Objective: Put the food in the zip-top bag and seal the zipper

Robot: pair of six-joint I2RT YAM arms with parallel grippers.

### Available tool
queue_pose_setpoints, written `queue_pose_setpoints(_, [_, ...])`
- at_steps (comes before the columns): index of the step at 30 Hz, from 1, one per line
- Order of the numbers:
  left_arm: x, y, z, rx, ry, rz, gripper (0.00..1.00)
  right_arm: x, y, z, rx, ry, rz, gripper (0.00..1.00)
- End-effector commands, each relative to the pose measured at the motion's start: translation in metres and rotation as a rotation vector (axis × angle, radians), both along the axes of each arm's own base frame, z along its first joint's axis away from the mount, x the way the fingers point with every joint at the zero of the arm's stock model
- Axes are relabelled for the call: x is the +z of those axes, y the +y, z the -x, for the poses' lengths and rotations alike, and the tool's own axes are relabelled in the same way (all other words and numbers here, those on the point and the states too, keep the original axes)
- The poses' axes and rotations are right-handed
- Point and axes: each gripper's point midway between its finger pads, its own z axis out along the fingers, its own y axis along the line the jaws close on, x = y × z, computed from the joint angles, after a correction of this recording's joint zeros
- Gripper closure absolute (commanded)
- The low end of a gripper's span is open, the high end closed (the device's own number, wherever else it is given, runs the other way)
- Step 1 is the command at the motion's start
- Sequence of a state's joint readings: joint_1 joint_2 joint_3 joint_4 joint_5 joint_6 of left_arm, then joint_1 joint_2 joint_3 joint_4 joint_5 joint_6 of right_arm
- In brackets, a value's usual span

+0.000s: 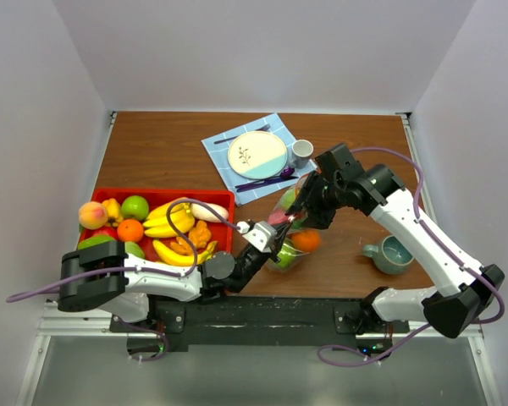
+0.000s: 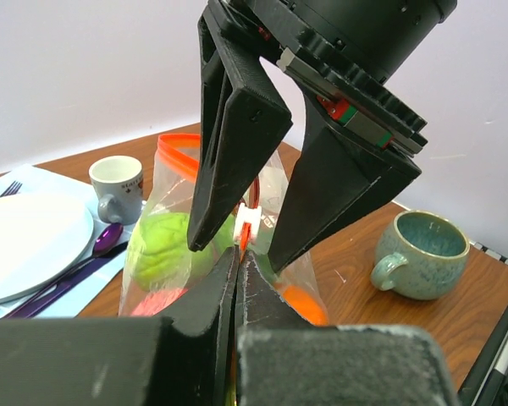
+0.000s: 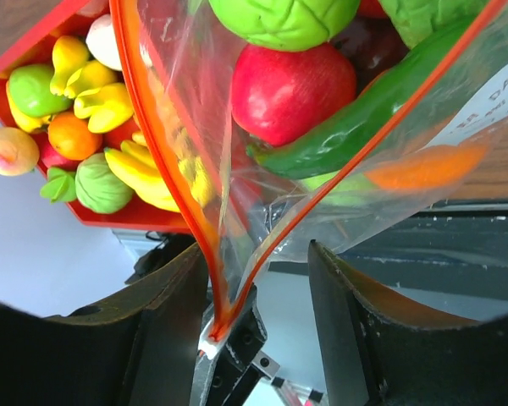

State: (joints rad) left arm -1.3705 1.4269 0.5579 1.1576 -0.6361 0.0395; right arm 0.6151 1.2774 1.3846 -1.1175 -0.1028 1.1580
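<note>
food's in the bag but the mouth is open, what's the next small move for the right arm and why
Probably close the right end effector on the white slider. Its jaws stand open on either side of the slider, the left end effector is shut on the zipper right beside it, and the strip's two sides spread apart over the food, so the bag is unsealed.

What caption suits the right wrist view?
Open right fingers straddle the zipper of the zip-top bag; red apple and cucumber inside.

Top view fixed high behind the arm bases, table [image 1: 169, 152] looked down on, left wrist view held low, faced toward the far wall, right wrist view set near the zip-top bag [image 3: 322, 127], bag shared by all three
</note>
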Motion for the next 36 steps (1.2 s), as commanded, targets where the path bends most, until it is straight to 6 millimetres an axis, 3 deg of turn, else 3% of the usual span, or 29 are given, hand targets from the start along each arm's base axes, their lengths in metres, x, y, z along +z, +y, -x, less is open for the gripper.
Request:
queue_pose_setpoints(1, [0.015,0.003,0.000,0.009,-0.030,0.063,1.00,0.014,0.005,0.009,0.032,0.034,-0.030,0.47])
queue_pose_setpoints(13, [0.009,0.001,-0.003,0.030,-0.035,0.033,1.00,0.035,0.016,0.012,0.031,0.046,-0.112,0.55])
queue_pose_setpoints(20, [0.010,0.001,-0.003,0.033,-0.034,0.031,1.00,0.033,0.018,0.013,0.028,0.057,-0.130,0.70])
queue_pose_setpoints(27, [0.008,0.003,-0.004,0.040,-0.038,0.021,1.00,0.031,0.018,0.014,0.027,0.061,-0.129,0.91])
queue_pose_setpoints(36, [0.014,0.009,0.005,0.041,-0.075,0.033,1.00,0.024,0.008,0.009,0.004,0.044,-0.066,1.00])
